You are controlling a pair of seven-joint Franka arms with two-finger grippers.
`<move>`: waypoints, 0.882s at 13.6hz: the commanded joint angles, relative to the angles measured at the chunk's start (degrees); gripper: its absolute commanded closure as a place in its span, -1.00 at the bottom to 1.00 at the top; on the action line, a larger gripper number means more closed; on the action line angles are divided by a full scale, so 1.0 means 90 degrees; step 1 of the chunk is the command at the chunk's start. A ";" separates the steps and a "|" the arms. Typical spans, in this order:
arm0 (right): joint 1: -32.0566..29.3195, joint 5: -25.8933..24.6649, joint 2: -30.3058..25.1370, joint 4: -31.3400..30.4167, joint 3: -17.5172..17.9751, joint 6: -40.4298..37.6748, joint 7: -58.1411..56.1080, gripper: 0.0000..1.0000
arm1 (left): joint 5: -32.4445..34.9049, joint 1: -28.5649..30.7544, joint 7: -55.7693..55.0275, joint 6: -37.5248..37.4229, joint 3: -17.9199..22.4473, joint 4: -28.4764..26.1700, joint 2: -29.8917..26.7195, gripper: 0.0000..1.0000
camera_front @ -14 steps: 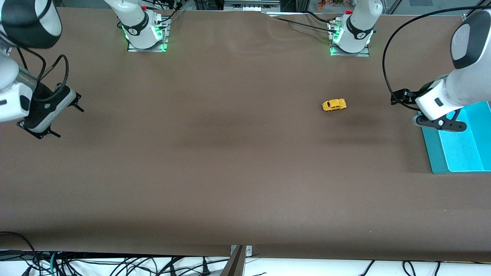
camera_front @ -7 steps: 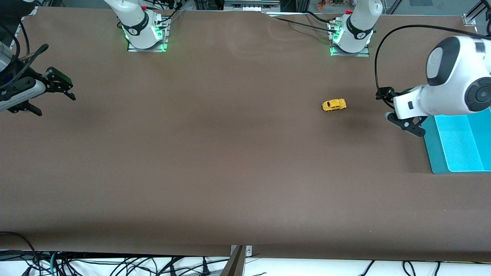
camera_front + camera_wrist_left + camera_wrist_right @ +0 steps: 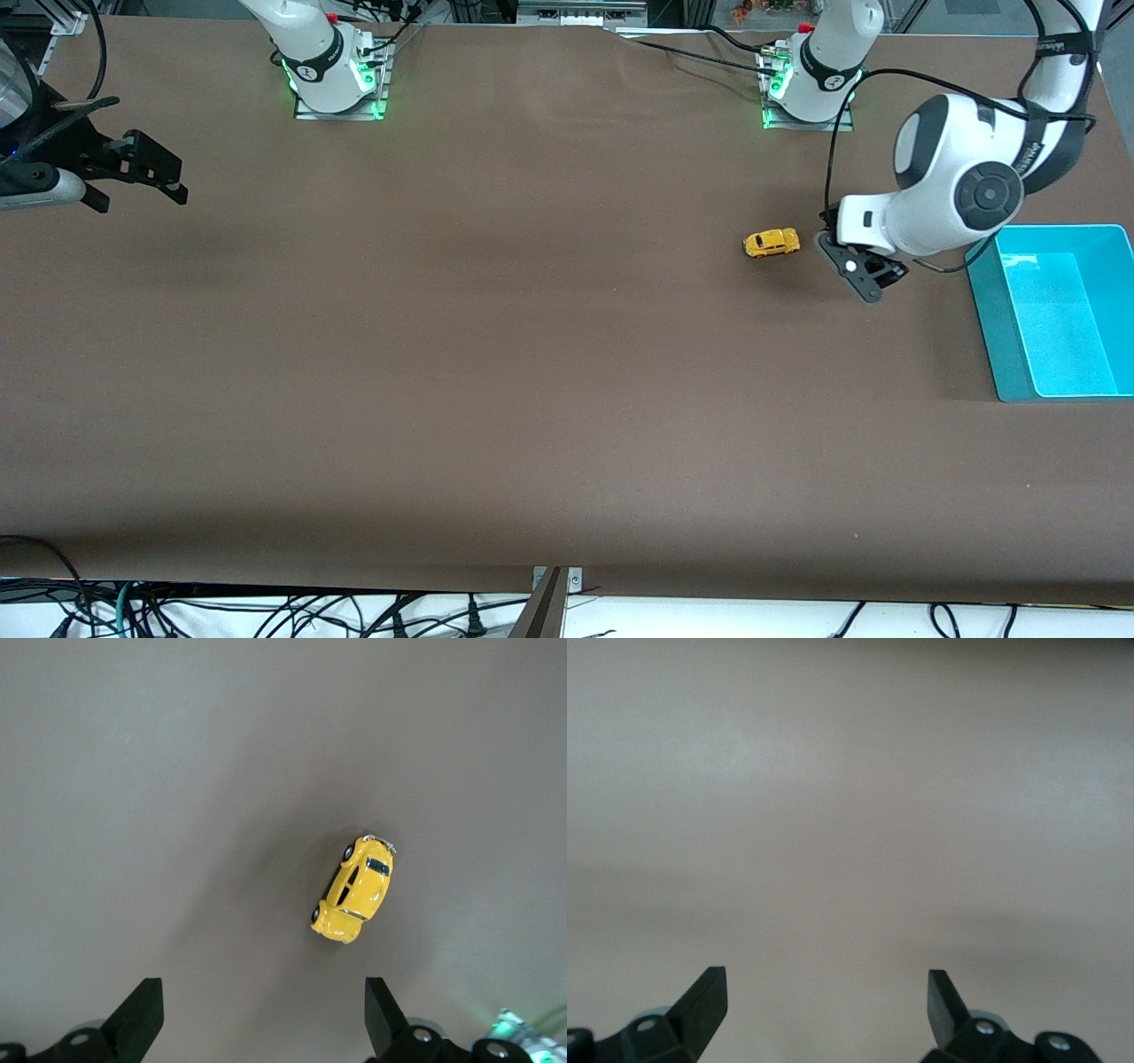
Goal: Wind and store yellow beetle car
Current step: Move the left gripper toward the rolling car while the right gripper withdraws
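Observation:
The yellow beetle car [image 3: 772, 242] stands on its wheels on the brown table, toward the left arm's end. My left gripper [image 3: 855, 270] is open and empty, well above the table beside the car, between it and the teal bin. In the left wrist view the car [image 3: 356, 890] lies a little ahead of the open gripper [image 3: 263, 1014], nearer one finger. My right gripper [image 3: 151, 173] is open and empty, raised over the table's edge at the right arm's end; its wrist view shows the open gripper [image 3: 826, 997] over bare table.
An open teal bin [image 3: 983, 292] stands at the left arm's end of the table, beside the left gripper. Black cables hang from both arms. The two arm bases stand along the table's edge farthest from the front camera.
My left arm has swung off the teal bin toward the car, its gripper now beside it. My right gripper has risen and drawn back toward its table edge. The car has not moved.

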 commanded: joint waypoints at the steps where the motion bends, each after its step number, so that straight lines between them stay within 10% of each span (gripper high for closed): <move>1: 0.0091 0.0097 -0.0101 -0.0029 -0.0111 -0.0100 0.0183 -1.00 | -0.0094 0.0016 0.0890 0.0642 0.0022 -0.0668 -0.0269 -1.00; 12: 0.0042 0.0067 -0.0053 -0.0029 -0.0121 -0.0052 0.0193 -1.00 | -0.0045 0.0046 0.1575 0.3259 -0.0701 -0.2437 -0.0201 -1.00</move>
